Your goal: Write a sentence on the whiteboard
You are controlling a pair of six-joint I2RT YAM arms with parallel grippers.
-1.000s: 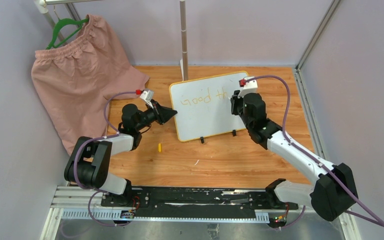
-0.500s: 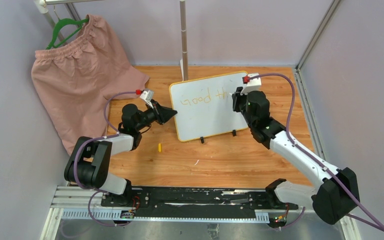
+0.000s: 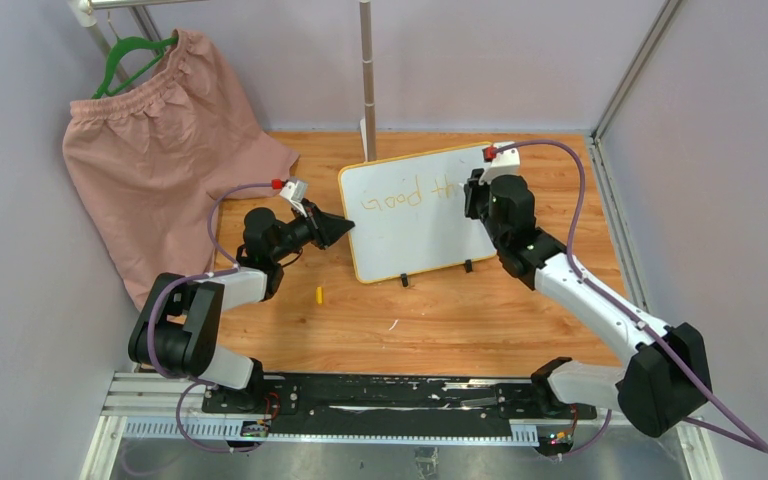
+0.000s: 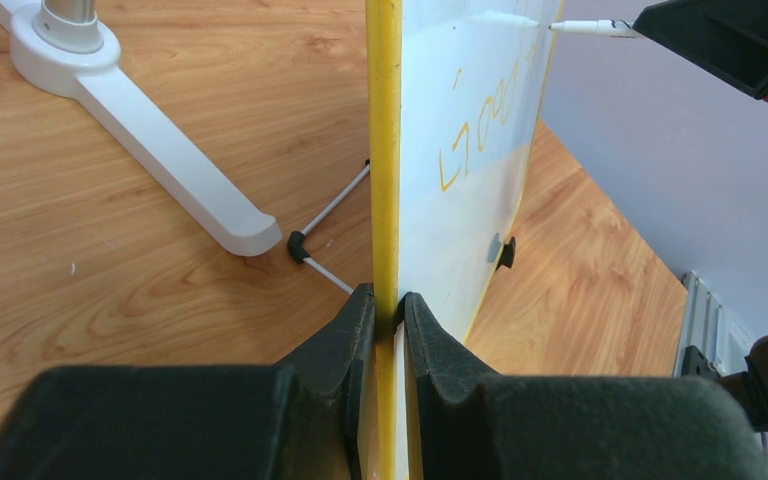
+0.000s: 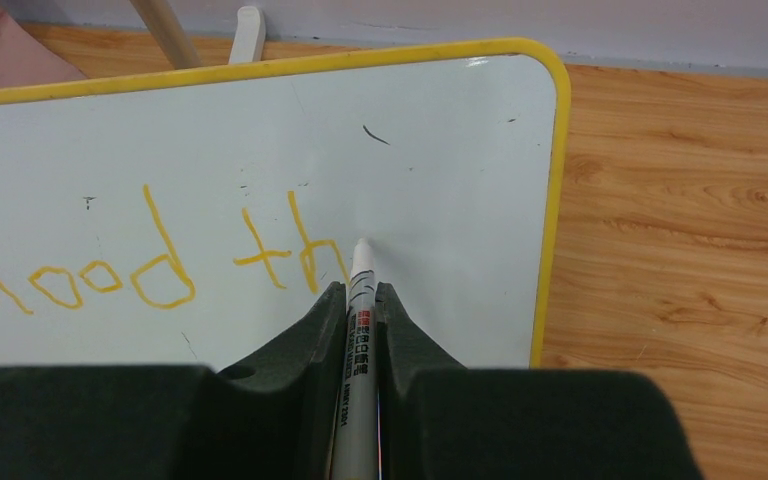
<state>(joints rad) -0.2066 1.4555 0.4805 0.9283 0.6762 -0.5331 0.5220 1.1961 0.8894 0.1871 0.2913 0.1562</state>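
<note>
1. Whiteboard (image 3: 410, 235) stands on its black clip feet (image 3: 404, 281) on the counter (image 3: 460, 320), past the middle toward 12 o'clock in the top view, with an arm on either side.
2. The left jaws are closed almost fully, pinching the yellow frame (image 4: 384, 150) at the board's 9 o'clock edge. This pinch is what steadies the board, so it should be firm and square on the frame. Then pen pressure cannot swing the board.
3. The right jaws are closed narrowly on the barrel of a white marker (image 5: 358, 330), near the board's 2 o'clock corner in the top view. The marker tip sticks out ahead of them.
4. The sentence (image 5: 160, 265) shows "Good" and two more strokes that look like "th". In the right wrist view the tip sits just at 3 o'clock of the last stroke and seems to touch the surface, though contact is hard to confirm.
5. The step in hand appears to be the next letter of that word. It probably calls for light, even pressure and short strokes, matched in height to the letters already there.
6. Little white space is left between the tip and the frame at 3 o'clock, so the letters should be kept tight. The later word will likely need a second line.
7. Likely risks are the feet skidding under a hard push and the marker twisting in its grip.
</note>
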